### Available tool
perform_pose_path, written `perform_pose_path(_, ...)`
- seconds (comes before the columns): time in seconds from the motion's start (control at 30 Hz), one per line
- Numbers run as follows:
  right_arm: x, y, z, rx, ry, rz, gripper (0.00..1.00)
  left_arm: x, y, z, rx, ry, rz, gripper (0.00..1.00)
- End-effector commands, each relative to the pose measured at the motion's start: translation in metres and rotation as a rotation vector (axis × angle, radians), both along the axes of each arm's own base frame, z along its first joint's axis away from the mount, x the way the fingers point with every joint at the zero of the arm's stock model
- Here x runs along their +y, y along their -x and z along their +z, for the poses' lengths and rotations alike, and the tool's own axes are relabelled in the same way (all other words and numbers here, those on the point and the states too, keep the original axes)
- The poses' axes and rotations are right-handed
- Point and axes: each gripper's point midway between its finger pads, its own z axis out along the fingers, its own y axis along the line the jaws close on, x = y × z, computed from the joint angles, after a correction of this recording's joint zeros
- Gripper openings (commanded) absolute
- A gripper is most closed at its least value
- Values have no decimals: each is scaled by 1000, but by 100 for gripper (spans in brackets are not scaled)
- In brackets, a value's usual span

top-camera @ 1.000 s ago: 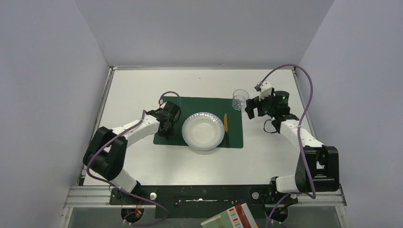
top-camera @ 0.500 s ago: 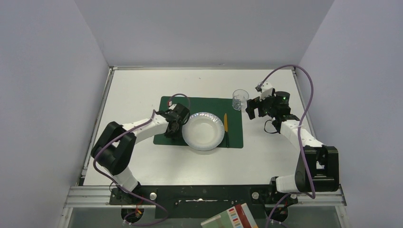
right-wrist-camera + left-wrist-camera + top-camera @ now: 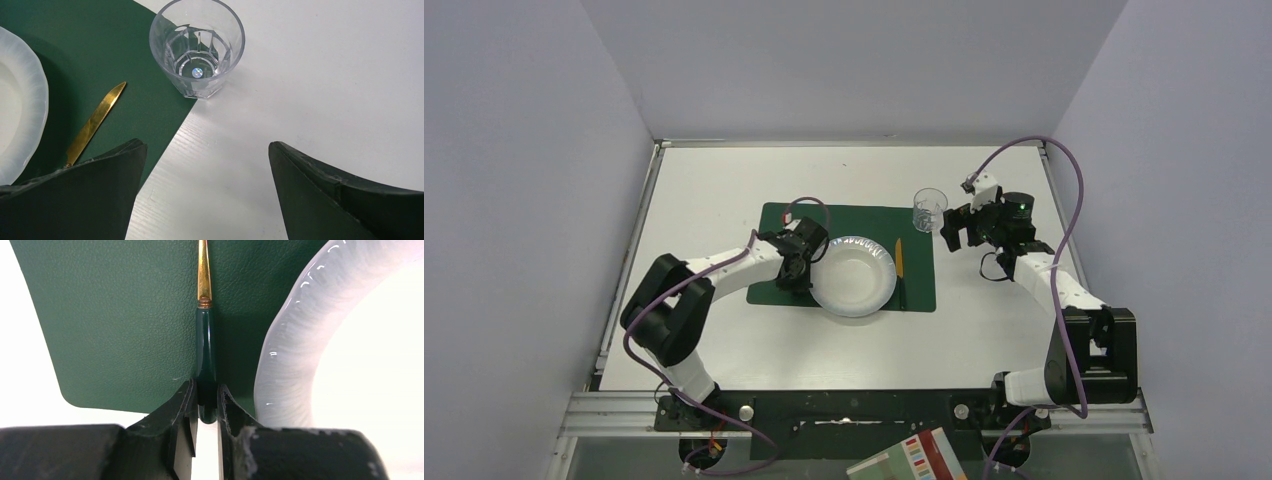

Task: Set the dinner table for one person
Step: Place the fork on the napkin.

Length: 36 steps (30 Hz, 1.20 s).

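Note:
The white dinner table [image 3: 714, 180] carries a dark green placemat [image 3: 844, 215] with a white plate [image 3: 854, 275] on it. A gold knife [image 3: 900, 262] lies on the mat right of the plate. A clear glass [image 3: 929, 208] stands at the mat's far right corner. My left gripper [image 3: 799, 262] is shut on a utensil with a dark green handle [image 3: 206, 350] and gold stem, low over the mat [image 3: 115, 330], just left of the plate's rim [image 3: 295, 340]. Its head is out of view. My right gripper [image 3: 205, 147] is open and empty, near the glass [image 3: 197, 47].
The table's thin metal rim [image 3: 649, 200] runs along the left, far and right sides, with grey walls close behind. A striped booklet [image 3: 909, 460] lies below the front rail. In the right wrist view the knife [image 3: 95, 122] and plate edge [image 3: 20, 110] show at left.
My left gripper has moved right across the placemat with the utensil, up to the plate's left rim. The right arm has not moved.

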Motion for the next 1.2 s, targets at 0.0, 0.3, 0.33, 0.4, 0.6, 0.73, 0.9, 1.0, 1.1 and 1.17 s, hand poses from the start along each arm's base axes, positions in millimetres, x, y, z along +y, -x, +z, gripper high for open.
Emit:
perform_pose_path(0.0,0,-8,16,-70,-5,7,98,-8,-6,19,-57,55,3,0)
perform_pose_path(0.3,-2,-9,17,-69,-8,0,98,6,-3,23,-80,65,23,0)
perform_pose_path(0.33,-2,-9,17,-68,-8,-1,98,8,-3,24,-81,70,30,0)
perform_pose_path(0.4,-2,-9,16,-67,-9,-2,98,13,-3,24,-84,79,44,0)
perform_pose_path(0.6,-1,-9,18,-69,-15,0,98,20,-4,24,-80,110,66,29)
perform_pose_path(0.73,-1,-9,19,-70,-16,-1,98,19,-4,24,-80,119,66,27)
perform_pose_path(0.9,-2,-9,20,-74,-16,-3,98,16,-4,22,-68,128,58,24)
perform_pose_path(1.0,-3,-9,20,-72,-17,-4,98,16,-5,21,-69,122,56,27)
perform_pose_path(1.1,-2,-8,19,-70,-18,-2,98,18,-9,19,-76,99,55,44)
perform_pose_path(1.17,-2,-8,19,-71,-17,0,98,21,-13,18,-88,75,61,47)
